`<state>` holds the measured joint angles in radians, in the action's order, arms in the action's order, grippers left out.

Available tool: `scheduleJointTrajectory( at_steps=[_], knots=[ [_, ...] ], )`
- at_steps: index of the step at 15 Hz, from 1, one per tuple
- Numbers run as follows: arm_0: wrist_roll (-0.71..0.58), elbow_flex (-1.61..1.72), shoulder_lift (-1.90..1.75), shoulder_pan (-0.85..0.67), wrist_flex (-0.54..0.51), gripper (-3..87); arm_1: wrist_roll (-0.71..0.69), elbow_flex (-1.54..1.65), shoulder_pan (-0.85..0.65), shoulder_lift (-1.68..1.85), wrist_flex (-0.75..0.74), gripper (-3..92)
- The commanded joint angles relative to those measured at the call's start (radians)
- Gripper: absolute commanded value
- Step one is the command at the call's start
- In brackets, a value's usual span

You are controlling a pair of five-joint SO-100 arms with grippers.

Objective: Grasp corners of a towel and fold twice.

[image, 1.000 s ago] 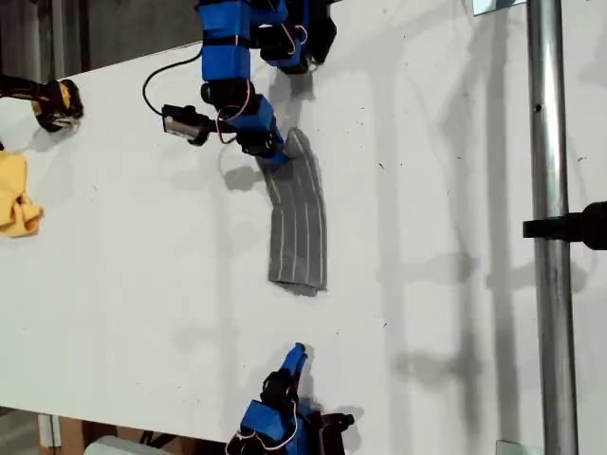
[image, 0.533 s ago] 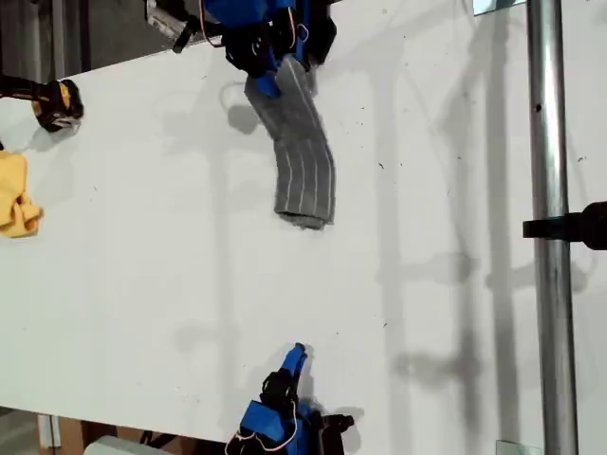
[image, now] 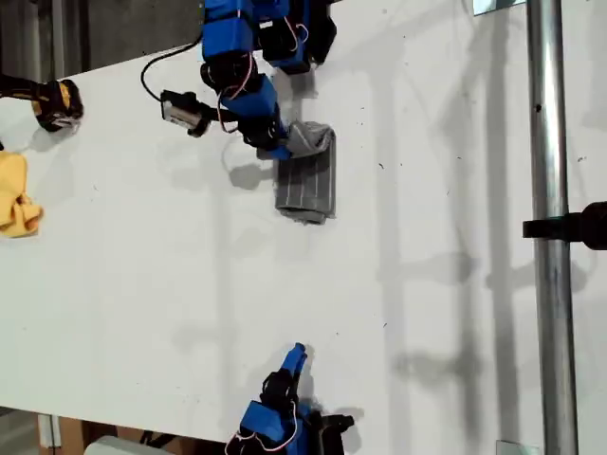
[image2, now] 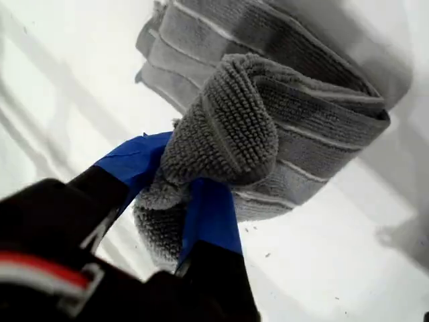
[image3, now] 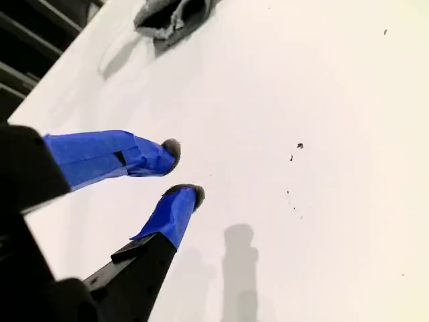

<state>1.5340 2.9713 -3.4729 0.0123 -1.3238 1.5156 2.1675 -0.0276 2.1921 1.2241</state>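
Note:
The towel (image: 307, 180) is a dark grey striped cloth, lying as a short folded bundle on the white table near the top middle of the exterior view. My first gripper (image: 282, 150) is shut on an edge of the towel (image2: 268, 114), and that end curls back over the layers below; its blue fingers (image2: 211, 215) pinch the cloth. The corner tips are hidden in the folds. My second gripper (image: 296, 354) stands near the bottom edge of the exterior view, far from the towel (image3: 171, 17). It (image3: 181, 171) is open with nothing between its fingers.
A yellow cloth (image: 17, 201) and a black and yellow tool (image: 55, 102) lie at the exterior view's left. A metal pole (image: 550, 284) with a black clamp (image: 577, 226) runs down the exterior view's right. The table (image: 427, 284) is white.
My first gripper lifted the towel's end toward the exterior view's top, then brought it back down over the rest. The towel went from a long strip to a short bundle. The second arm stayed still.

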Motion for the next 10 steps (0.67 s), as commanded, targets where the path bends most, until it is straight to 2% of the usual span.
scheduleJointTrajectory(
  at_steps=[1,3,7,8,9,10],
  knots=[
    [-0.002,-0.038,-0.008,0.003,0.011,9.0,-0.026,-0.201,0.017,-0.299,-0.094,0.0],
    [0.002,-0.034,-0.008,0.003,0.018,9.0,-0.074,-0.469,0.031,-0.627,-0.11,0.0],
    [0.018,-0.028,-0.008,0.02,0.02,9.0,-0.133,-0.747,0.011,-0.936,-0.137,2.2],
    [0.02,-0.028,-0.008,0.02,0.021,9.0,-0.124,-0.761,-0.003,-0.948,-0.106,7.2],
    [0.021,-0.029,-0.008,0.023,0.02,9.0,-0.12,-0.759,-0.018,-0.937,-0.021,20.7],
    [0.026,-0.031,-0.008,0.028,0.018,9.0,-0.112,-0.749,-0.032,-0.897,0.084,20.6]
  ],
)
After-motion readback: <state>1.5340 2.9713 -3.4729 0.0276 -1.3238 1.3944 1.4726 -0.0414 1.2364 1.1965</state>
